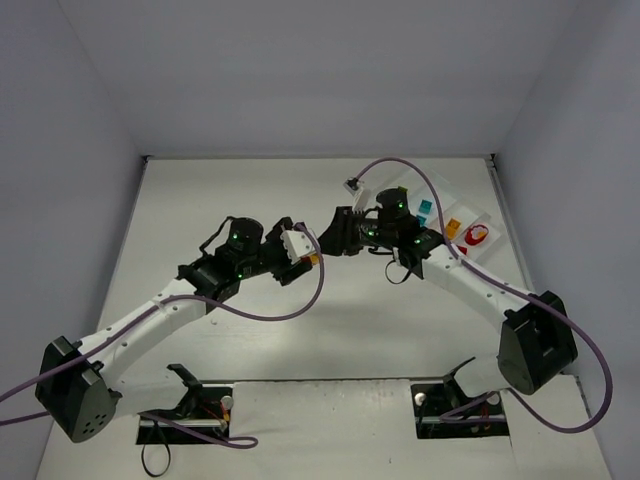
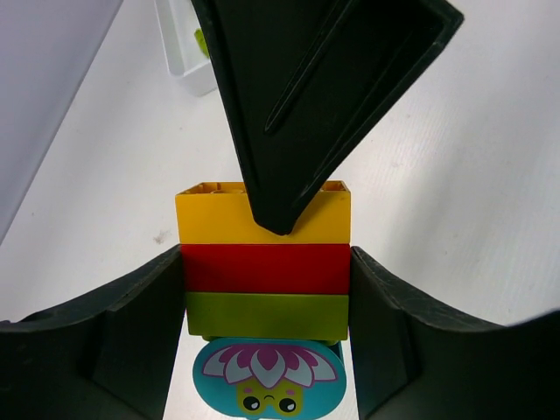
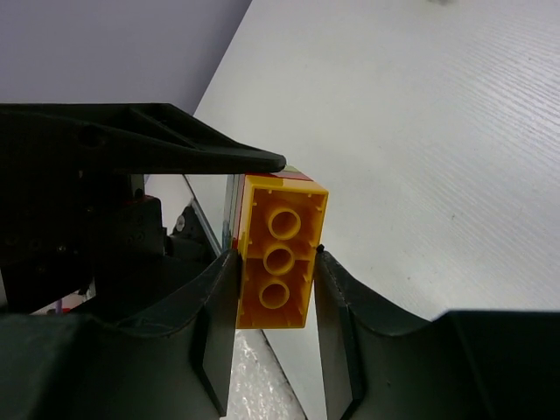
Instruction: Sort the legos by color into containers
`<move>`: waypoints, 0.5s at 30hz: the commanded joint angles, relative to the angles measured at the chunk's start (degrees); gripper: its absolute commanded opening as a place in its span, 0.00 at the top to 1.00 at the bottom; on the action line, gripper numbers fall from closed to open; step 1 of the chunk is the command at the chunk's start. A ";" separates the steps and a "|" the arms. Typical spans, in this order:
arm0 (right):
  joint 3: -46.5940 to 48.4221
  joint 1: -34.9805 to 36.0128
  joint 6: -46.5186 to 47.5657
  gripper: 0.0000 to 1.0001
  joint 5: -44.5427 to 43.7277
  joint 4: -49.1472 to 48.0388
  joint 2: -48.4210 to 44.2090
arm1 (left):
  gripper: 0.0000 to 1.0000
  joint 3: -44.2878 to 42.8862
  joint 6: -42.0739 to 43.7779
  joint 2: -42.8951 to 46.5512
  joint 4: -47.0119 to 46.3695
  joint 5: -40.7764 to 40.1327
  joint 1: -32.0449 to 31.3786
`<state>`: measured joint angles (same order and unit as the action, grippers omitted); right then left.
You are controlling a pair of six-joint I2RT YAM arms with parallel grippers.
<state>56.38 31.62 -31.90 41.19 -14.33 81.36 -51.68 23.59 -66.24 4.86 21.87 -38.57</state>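
In the left wrist view a stack of legos hangs above the table: a yellow brick [image 2: 210,219], a red brick [image 2: 267,269], a lime green brick [image 2: 267,315] and a teal flower-print piece [image 2: 267,376]. My left gripper [image 2: 267,289] is shut on the red and green bricks. My right gripper [image 3: 276,271] is shut on the yellow brick [image 3: 280,262], whose hollow underside faces its camera. From above, the left gripper [image 1: 303,247] and the right gripper [image 1: 330,238] meet at mid-table. The containers, a white divided tray [image 1: 438,218], lie at the back right.
The tray holds a teal piece [image 1: 423,210], an orange piece [image 1: 453,226] and a red piece [image 1: 477,236] in separate compartments. A corner of the tray [image 2: 188,74] with a green piece [image 2: 201,39] shows in the left wrist view. Walls enclose the table on three sides.
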 commanded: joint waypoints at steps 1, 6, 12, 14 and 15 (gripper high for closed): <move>-0.92 -5.92 1.49 1.00 0.46 -3.08 -4.10 | 0.97 -1.23 -0.39 -0.03 -3.72 1.95 -0.11; -2.50 -13.33 3.42 1.00 2.32 -0.53 -8.85 | 1.00 -1.49 -0.74 -0.82 -3.37 1.95 0.25; -2.59 -18.95 6.75 1.00 2.32 2.98 -10.61 | 1.00 -1.93 -1.27 -1.70 -3.19 2.48 0.42; -2.24 -22.19 8.60 1.00 -3.37 6.57 -10.61 | 1.00 -1.93 -1.53 -1.61 -3.19 2.22 0.42; -1.89 -23.34 10.44 1.00 -6.35 8.07 -10.44 | 1.00 -2.02 -1.71 -1.61 -3.19 2.21 0.42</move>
<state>53.19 11.68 -26.15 41.25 -9.10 72.20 -51.68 22.72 -68.69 4.25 23.49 -38.37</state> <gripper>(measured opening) 0.320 0.583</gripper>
